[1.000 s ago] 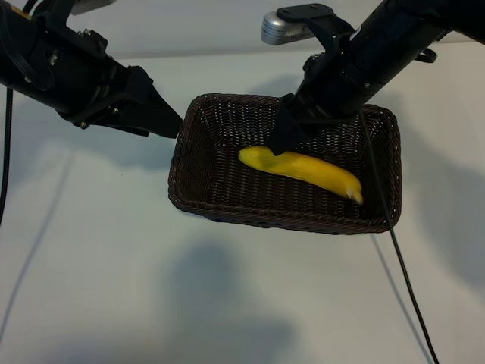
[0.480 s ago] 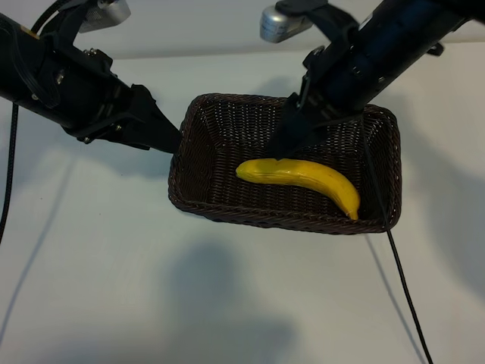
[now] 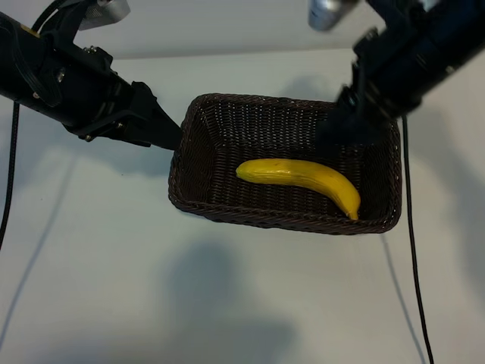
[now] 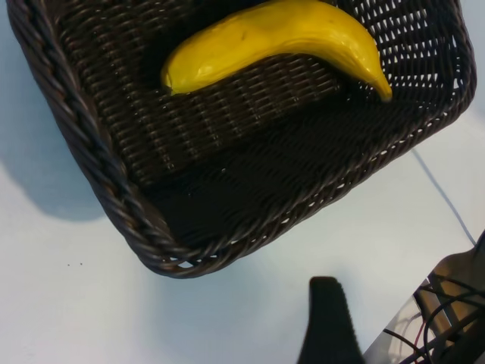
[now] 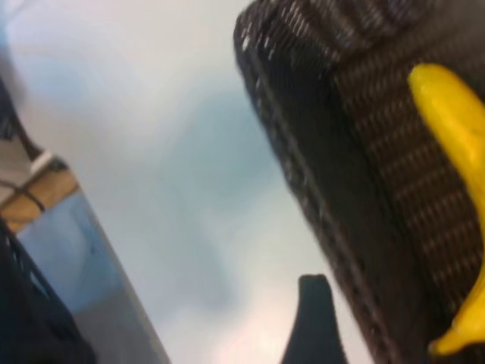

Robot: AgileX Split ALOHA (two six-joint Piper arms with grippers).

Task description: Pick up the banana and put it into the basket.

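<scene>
Lying on the floor of the basket (image 3: 193,163), toward its near right: the banana (image 3: 299,176), touched by nothing. Hanging above the far right rim with jaws apart and empty: right end effector (image 3: 337,130). Parked just off the left rim, jaws apart: left end effector (image 3: 165,130). Bare white desk (image 3: 227,296) all round; cable (image 3: 413,265) trailing at right.

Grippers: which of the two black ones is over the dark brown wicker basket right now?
The right gripper, above the basket's far right corner; the left gripper sits outside its left rim.
</scene>
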